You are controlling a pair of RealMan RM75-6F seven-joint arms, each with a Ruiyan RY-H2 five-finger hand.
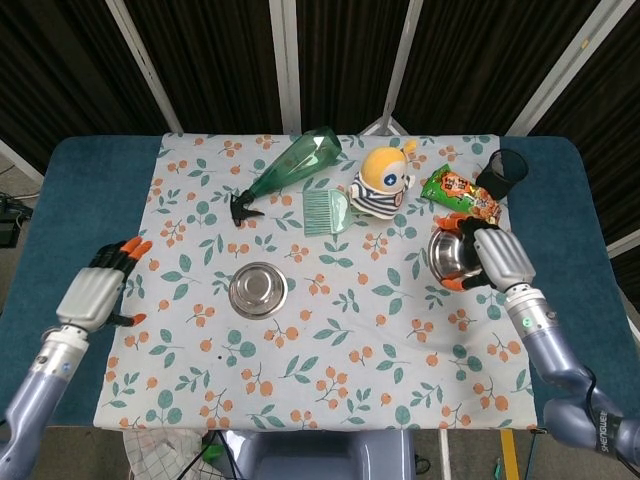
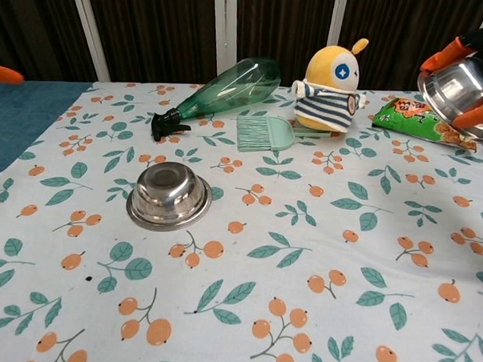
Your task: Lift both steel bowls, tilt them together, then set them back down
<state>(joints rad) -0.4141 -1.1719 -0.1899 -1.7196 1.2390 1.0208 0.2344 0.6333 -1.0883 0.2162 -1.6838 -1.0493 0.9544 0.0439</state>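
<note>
One steel bowl [image 1: 258, 290] sits upside down on the floral cloth left of centre, also seen in the chest view [image 2: 169, 196], with nothing touching it. The second steel bowl [image 1: 448, 256] is held off the table by my right hand [image 1: 497, 258]. In the chest view it hangs tilted at the upper right [image 2: 460, 85], with orange fingertips [image 2: 442, 56] wrapped over its rim. My left hand [image 1: 98, 290] hovers over the table's left side, fingers stretched out and holding nothing, well left of the resting bowl. Only one of its orange fingertips [image 2: 2, 73] shows in the chest view.
A green spray bottle [image 1: 292, 163], a green brush [image 1: 325, 212], a striped yellow toy [image 1: 381, 181], a snack packet [image 1: 460, 195] and a black mesh cup [image 1: 501, 170] lie along the back of the cloth. Blue table [image 1: 75, 205] borders the cloth.
</note>
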